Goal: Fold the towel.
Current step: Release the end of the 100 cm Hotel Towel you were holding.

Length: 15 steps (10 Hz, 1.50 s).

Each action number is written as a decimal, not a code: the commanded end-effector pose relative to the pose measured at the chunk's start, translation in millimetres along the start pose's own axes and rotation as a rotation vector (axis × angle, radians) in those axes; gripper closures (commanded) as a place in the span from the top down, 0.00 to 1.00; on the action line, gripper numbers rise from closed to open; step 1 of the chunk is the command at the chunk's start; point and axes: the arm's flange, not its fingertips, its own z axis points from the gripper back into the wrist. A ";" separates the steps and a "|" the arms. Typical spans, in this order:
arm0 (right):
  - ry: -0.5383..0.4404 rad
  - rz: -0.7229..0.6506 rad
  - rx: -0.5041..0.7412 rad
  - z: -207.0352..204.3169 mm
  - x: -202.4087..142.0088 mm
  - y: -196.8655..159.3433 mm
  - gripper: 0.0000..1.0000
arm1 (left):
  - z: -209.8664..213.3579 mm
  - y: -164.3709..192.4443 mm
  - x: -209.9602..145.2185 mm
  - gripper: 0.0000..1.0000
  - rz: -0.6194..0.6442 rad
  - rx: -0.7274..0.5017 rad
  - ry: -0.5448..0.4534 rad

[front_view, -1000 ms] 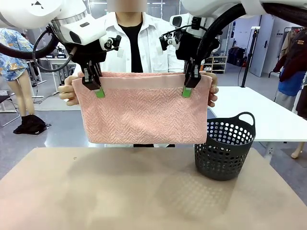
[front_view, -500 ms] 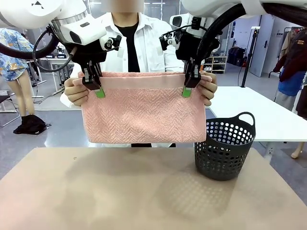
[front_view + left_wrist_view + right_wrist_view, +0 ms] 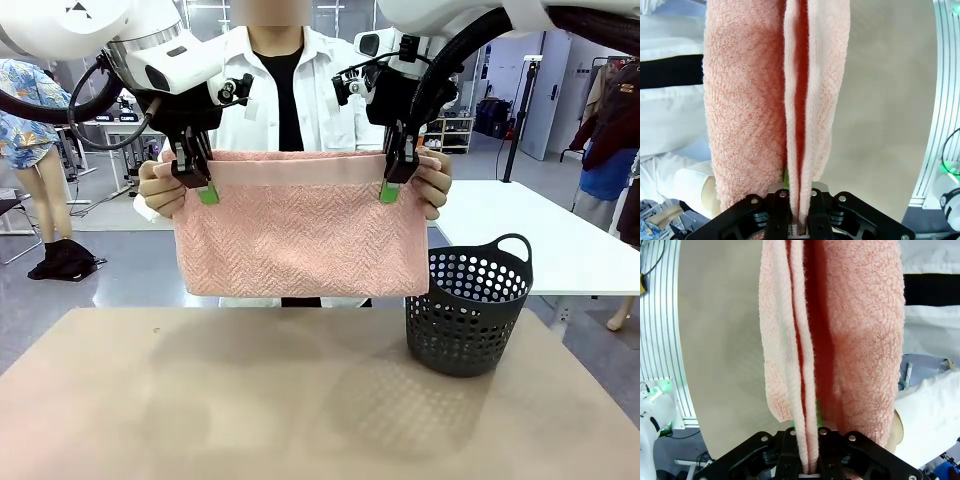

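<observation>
The salmon-pink towel (image 3: 300, 235) hangs folded in the air above the table, its top edge level. My left gripper (image 3: 200, 185) is opening on the top edge near the left corner. Near the right corner, my right gripper (image 3: 393, 182) is opening on the same edge. The person's hands (image 3: 160, 188) (image 3: 432, 190) grasp the two upper corners just outside my fingers. In the left wrist view, the towel (image 3: 745, 100) hangs in layers, with layers between the left gripper's opening fingers. In the right wrist view, the towel (image 3: 865, 340) runs down into the right gripper (image 3: 809, 460).
A dark perforated plastic basket (image 3: 468, 310) stands on the right side of the beige table (image 3: 250, 400), just below the towel's lower right corner. The person in a white shirt stands close behind the towel at the far edge.
The person's hands have slid inward onto the towel's top corners, and the left side edge has drawn in slightly. Both grippers stay in place on the top edge.
</observation>
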 end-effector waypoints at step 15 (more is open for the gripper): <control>-0.263 -0.537 -0.168 179.4 -167.5 31.1 0.89 | 184.5 -6.4 -146.9 0.95 0.529 0.109 -0.136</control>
